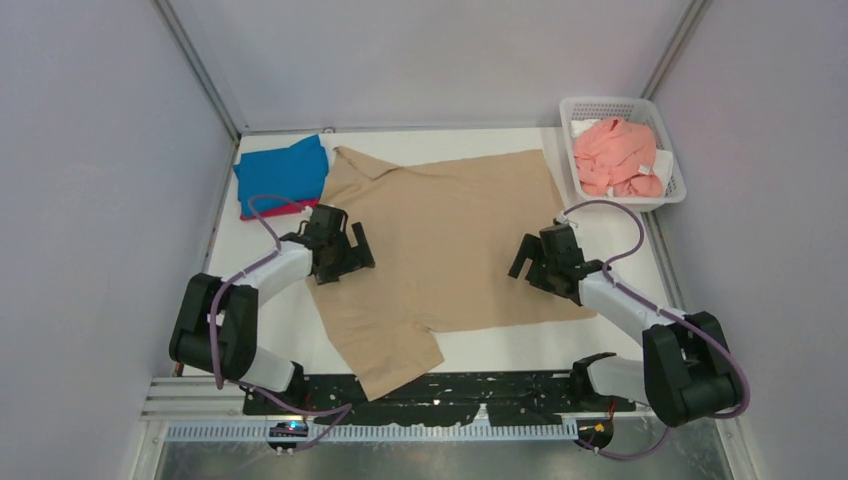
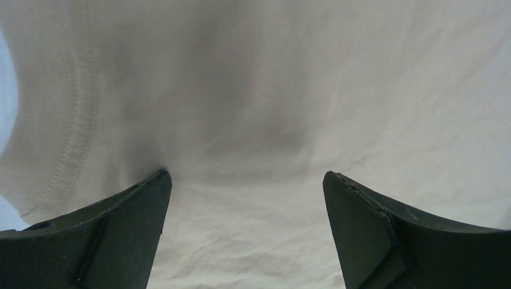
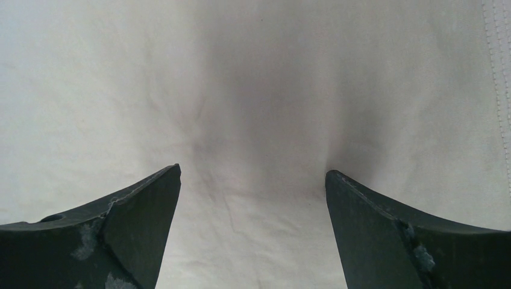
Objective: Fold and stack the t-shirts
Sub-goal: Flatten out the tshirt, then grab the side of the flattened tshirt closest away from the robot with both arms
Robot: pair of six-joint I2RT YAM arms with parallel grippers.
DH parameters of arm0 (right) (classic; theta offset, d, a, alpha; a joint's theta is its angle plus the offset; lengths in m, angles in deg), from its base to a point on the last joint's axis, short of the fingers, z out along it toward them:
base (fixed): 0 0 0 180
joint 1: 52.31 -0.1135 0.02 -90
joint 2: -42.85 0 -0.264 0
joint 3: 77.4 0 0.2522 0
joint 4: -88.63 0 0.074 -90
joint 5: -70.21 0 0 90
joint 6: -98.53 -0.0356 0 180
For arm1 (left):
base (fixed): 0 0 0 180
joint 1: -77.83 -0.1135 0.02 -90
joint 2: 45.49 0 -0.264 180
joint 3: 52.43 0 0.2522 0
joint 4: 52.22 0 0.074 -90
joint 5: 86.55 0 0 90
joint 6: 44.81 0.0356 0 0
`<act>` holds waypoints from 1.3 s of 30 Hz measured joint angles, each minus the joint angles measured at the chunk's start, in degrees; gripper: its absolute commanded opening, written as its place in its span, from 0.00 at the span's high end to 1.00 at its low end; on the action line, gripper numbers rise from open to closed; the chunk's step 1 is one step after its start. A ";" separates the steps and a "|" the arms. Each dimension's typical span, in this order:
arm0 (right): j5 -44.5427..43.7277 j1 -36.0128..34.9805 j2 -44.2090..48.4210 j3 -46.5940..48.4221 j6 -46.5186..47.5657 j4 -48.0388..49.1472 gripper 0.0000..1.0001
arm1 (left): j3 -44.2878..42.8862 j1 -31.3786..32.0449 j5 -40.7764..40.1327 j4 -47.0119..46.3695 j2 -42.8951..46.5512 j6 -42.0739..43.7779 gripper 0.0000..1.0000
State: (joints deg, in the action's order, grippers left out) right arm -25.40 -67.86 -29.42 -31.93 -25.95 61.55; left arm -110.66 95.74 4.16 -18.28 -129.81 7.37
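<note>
- Stitching in a double row runs along a hem [image 2: 72, 120] of the tan t-shirt [image 1: 450, 225] at the left of the left wrist view; a like seam [image 3: 498, 60] shows at the right edge of the right wrist view.
- Beside the salmon pink t-shirt [image 1: 618, 152], on its right, is a small white patch [image 1: 662, 160], too small to read or identify.
- Spread flat, the tan t-shirt covers the middle of the white bench [image 1: 500, 345], collar toward the left. One sleeve hangs past the near edge onto the black base strip [image 1: 500, 385].
- Crumpled, the salmon pink t-shirt lies in the white mesh basket [image 1: 600, 104] at the far right corner.
- Folded, the blue t-shirt [image 1: 283, 172] lies at the far left, touching the tan t-shirt's far sleeve. The edge of a magenta-red t-shirt [image 1: 262, 212] shows under its near side.
- Over the tan cloth's left part, the left hand [image 1: 345, 262] has its fingers spread wide and grips nothing; I cannot tell whether the tips press the cloth.
- Over the right part, the right hand [image 1: 535, 270] is likewise spread and grips nothing.
- Pale grey walls [image 1: 100, 150] close the bench in at the left, right and far sides. Metal frame posts [image 1: 200, 70] rise at the far corners, and a ribbed metal rail [image 1: 400, 430] runs along the near edge.
</note>
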 measured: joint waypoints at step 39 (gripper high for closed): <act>-12.39 3.26 22.88 -4.39 -1.86 -15.89 0.05 | 15.28 42.27 -5.20 24.65 38.60 -10.69 0.11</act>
State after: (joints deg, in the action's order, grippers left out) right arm -37.79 -64.61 -6.54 -36.32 -27.80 45.66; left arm -95.38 138.01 -1.04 6.38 -91.21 -3.32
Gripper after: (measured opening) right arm 0.953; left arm 0.970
